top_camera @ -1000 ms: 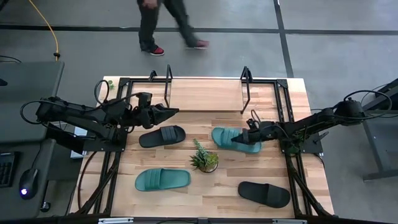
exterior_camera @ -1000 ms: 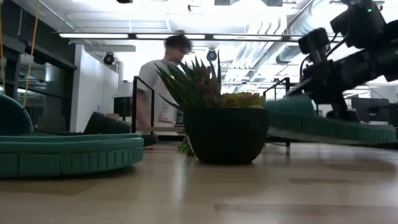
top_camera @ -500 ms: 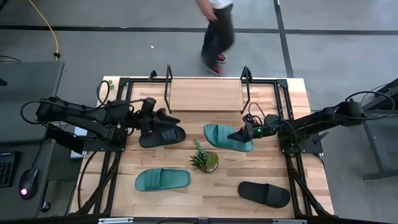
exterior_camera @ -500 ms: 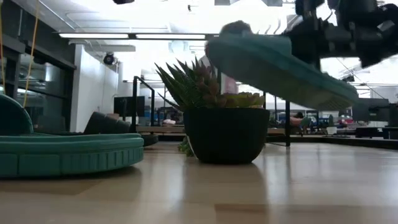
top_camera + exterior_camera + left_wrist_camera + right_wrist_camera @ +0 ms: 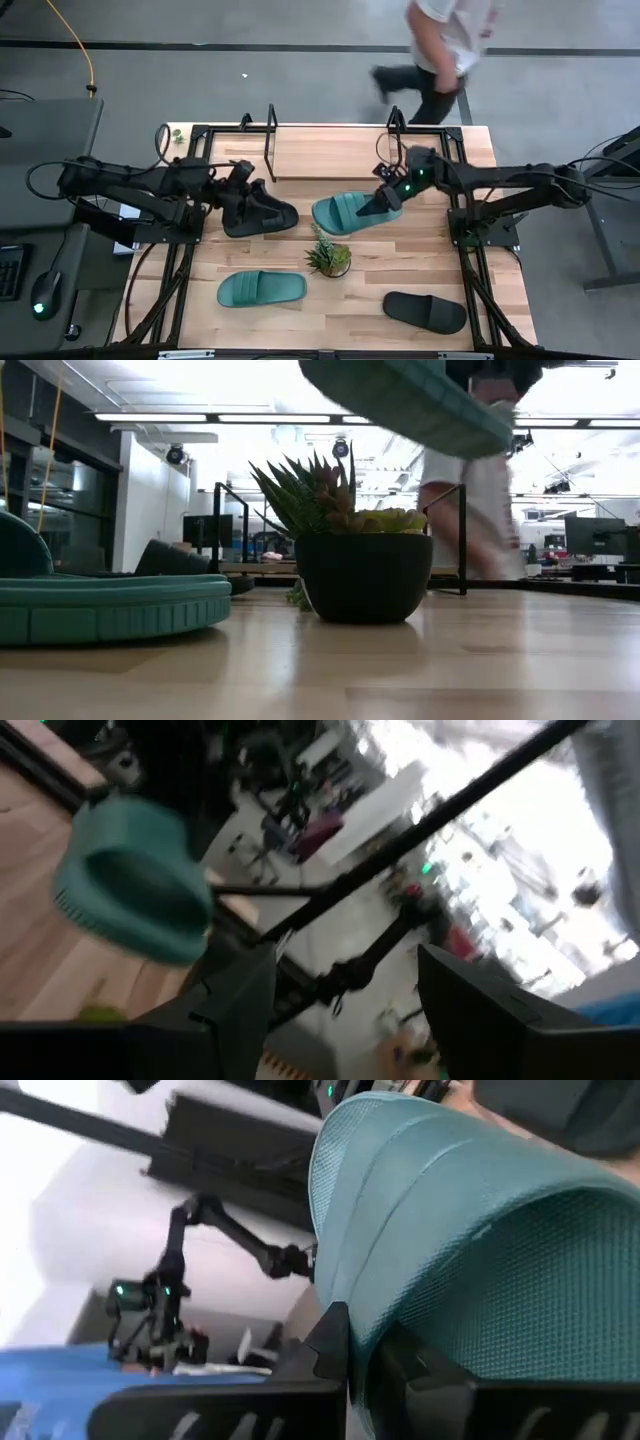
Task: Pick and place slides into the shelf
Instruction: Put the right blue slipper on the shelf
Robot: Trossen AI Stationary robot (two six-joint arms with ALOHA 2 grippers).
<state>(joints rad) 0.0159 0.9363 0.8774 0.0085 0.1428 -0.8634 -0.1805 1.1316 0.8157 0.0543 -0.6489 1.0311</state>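
Ribbed teal rubber slide (image 5: 345, 213) in right fingers (image 5: 385, 197)

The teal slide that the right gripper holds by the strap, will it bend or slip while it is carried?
The teal slide probably stays fairly stiff: in the low view it hangs tilted but straight. It seems light, since the right gripper lifts it by the strap alone. The grip looks secure, the fingers being shut on its textured strap.

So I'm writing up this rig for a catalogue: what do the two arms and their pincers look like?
Both arms are dark, nearly black, built of slim jointed segments with black cables looped along them. The left pincer and the right pincer each have two dark, flat-sided fingers. A small green light glows near the right wrist; no other markings can be made out.
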